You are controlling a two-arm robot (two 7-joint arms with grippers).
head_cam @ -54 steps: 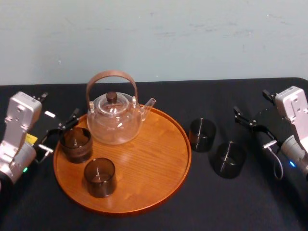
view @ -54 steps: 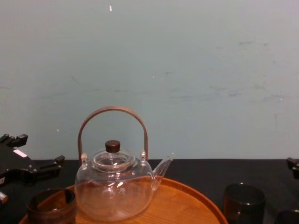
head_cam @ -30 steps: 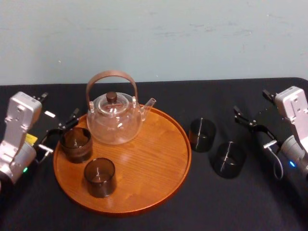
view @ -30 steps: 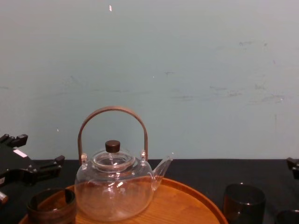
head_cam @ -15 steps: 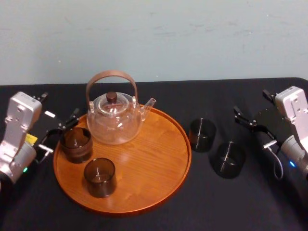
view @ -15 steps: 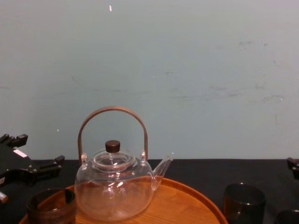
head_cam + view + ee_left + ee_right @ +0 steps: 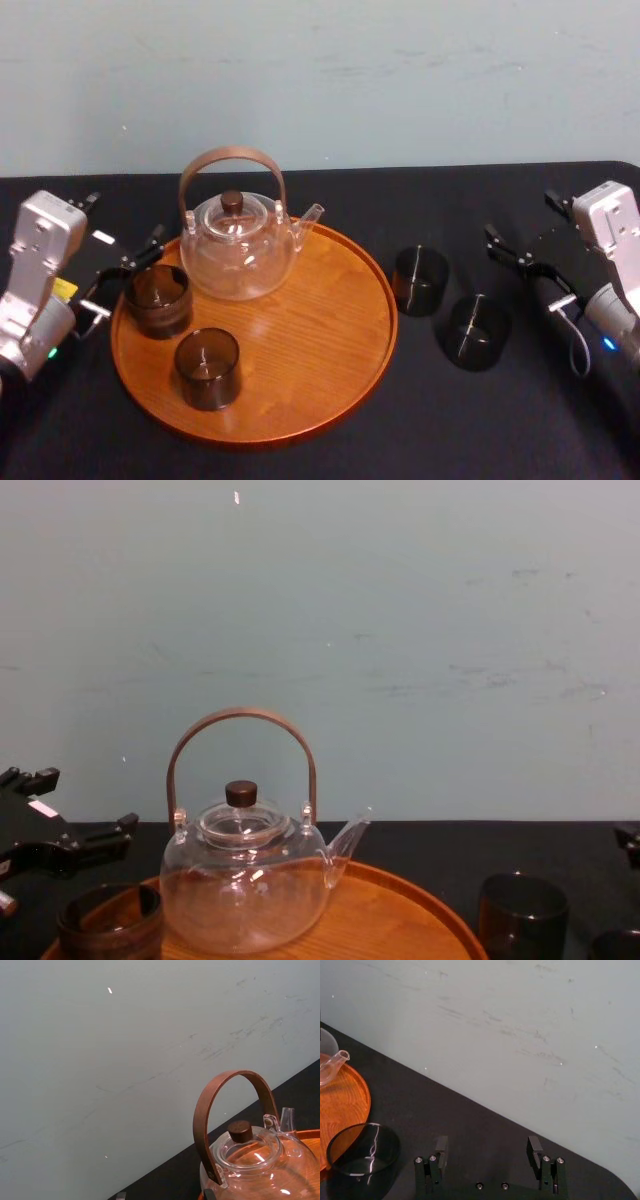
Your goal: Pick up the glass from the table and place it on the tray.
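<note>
Behind your work stands a plain wall [image 7: 400, 70], pale blue-green and spanning the whole width. You can see faint grey scuffs [image 7: 480, 670] streaked across it, and one small bright speck [image 7: 236, 497] high up. It meets the black-clothed surface [image 7: 460, 410] in a straight line at the back, where the far right corner looks rounded. The light on the wall is soft and even.

- Flat cloth-covered table [image 7: 450, 420]: plain black.
- Large round wooden tray [image 7: 300, 340]: orange-brown, fine streaked grain.
- Round glass teapot [image 7: 238, 255]: clear body, brown arched handle, dark brown lid knob.
- Short round rear tray glass [image 7: 158, 298], front tray glass [image 7: 207, 368]: translucent smoky brown.
- Short round rear table glass [image 7: 420, 280], front table glass [image 7: 477, 331]: smoky grey-black, thin white glints.
- Painted back wall [image 7: 400, 80]: pale blue-green, faint grey scuffs.
</note>
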